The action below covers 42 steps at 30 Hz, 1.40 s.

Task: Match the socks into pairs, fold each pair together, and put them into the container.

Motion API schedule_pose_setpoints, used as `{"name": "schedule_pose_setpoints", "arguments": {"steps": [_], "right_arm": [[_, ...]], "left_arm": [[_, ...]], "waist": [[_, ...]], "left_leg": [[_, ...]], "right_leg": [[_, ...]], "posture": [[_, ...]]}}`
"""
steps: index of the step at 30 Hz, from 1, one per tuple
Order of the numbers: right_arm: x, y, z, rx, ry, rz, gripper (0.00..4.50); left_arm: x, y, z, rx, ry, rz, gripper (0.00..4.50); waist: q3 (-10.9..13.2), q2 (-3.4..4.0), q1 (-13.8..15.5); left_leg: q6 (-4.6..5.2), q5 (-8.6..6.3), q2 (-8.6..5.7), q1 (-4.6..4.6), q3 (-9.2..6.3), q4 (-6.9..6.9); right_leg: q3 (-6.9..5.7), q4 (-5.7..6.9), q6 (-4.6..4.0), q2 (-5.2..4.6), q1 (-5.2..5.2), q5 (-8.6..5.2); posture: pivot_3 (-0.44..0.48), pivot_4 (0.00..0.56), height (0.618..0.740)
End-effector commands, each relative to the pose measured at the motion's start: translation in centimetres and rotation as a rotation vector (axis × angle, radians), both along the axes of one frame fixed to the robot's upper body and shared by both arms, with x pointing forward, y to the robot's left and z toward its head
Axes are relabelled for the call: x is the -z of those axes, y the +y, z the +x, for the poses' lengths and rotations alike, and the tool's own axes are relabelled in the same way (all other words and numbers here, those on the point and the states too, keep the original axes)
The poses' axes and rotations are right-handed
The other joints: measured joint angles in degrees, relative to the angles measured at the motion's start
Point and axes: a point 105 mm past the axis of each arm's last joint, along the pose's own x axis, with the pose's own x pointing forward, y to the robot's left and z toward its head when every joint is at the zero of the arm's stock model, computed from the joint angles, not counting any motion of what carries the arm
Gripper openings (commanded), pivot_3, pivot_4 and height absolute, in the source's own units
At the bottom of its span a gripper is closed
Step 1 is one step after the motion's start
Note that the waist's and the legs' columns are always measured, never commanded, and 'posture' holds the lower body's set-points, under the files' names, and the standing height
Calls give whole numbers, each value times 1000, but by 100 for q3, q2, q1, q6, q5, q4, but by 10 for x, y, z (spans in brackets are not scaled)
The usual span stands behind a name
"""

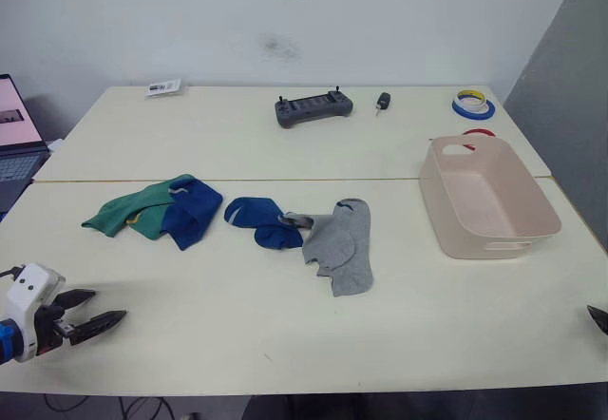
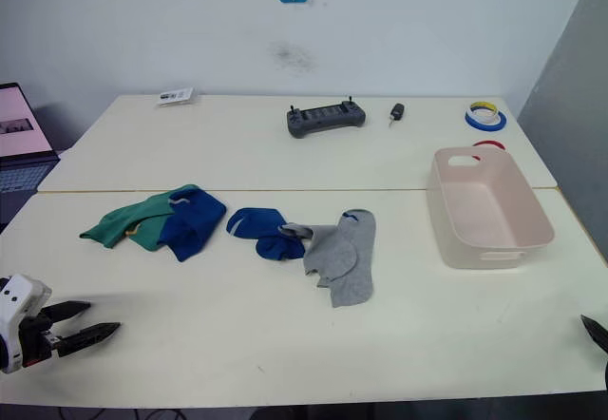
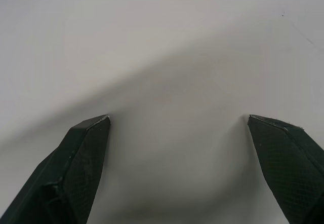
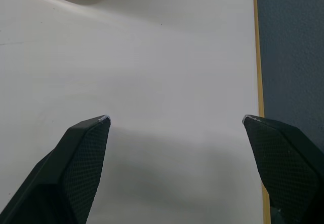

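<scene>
Socks [image 1: 237, 219] lie loose mid-frame on the worktop [image 1: 285, 334]: green and blue overlapping at left, blue in the middle, grey at right. Tub [image 1: 489, 197] at right of frame, well apart from them. Left hand [image 1: 100, 317] lower left, fingers spread, grasping nothing. Right hand [image 4: 177, 118] released over bare worktop near its edge.

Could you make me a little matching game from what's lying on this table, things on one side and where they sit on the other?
Things:
1. pale pink plastic tub
2. green socks
3. light grey socks
4. dark grey handheld controller

Places:
A. leftmost of the sock pile
B. far table, near the wall
C. table's right side, empty
D. right end of the sock pile

Pairs: 1-C, 2-A, 3-D, 4-B
</scene>
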Motion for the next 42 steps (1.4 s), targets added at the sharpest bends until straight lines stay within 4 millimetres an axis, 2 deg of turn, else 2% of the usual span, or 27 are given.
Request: {"name": "schedule_pose_setpoints", "arguments": {"steps": [1,2,5,6,10,12,16,21,26,29,35,42], "right_arm": [[-6,-1,-1,-5,-25,-8,4500],[-5,1,-2,-11,-20,-3,4500],[-2,10,-7,-44,-1,14,4500],[-1,12,-8,-52,4,16,4500],[2,39,-14,-158,47,16,4500],[0,57,-15,-216,54,23,4500],[-7,98,-13,-342,70,58,4500],[-23,153,-4,-510,53,89,4500],[-32,203,9,-643,14,122,4500],[-35,233,25,-671,-44,167,4500],[-20,292,52,-713,-59,265,4500],[1,348,63,-775,23,350,4500]], "left_arm": [[-3,-18,0,68,-3,-44,4477],[-4,-28,2,101,-5,-60,4477],[-10,-74,11,254,-32,-119,4477],[-12,-82,13,282,-38,-130,4477],[-22,-140,10,498,-45,-194,4477],[-27,-159,6,585,-47,-214,4477],[-37,-184,0,718,-72,-243,4477],[-51,-202,-6,869,-116,-283,4477],[-52,-202,-7,951,-127,-254,4477],[-53,-203,-6,983,-132,-253,4477],[-55,-201,-2,1027,-151,-222,4477],[-57,-204,-2,1035,-153,-221,4477]], "waist": [[0,0,1],[0,-1,2],[1,-2,36],[1,-3,49],[2,-4,41],[2,-4,30],[3,-1,-11],[6,-4,11],[10,-12,20],[17,-24,1],[21,-29,12],[17,-36,13]], "left_leg": [[0,0,0,0,0,0],[0,0,0,0,0,0],[0,0,-1,-4,-3,1],[0,0,-2,-5,-4,1],[-1,0,0,-7,-7,2],[-1,0,0,-7,-6,1],[-2,1,4,-5,-3,1],[-3,2,9,-3,-7,5],[-4,2,5,-7,-10,8],[-3,2,8,-7,-9,8],[-3,2,7,-19,-16,7],[-3,4,4,-100,-25,26]], "right_leg": [[0,0,0,0,0,0],[1,0,0,0,0,0],[-1,-1,0,0,1,0],[-4,-1,0,-1,3,0],[-5,0,0,2,2,0],[-2,0,0,3,3,0],[4,-1,1,11,2,-1],[5,-1,22,22,2,-12],[4,-2,21,25,2,-12],[5,-2,17,26,0,-10],[1,-1,0,30,-15,0],[-8,9,-1,30,-90,3]], "posture": [[0,150,740],[0,150,740],[0,150,740],[0,150,740],[0,150,740],[0,150,740],[0,150,740],[0,150,740],[0,150,740],[0,150,740],[0,150,740],[0,150,740]]}}
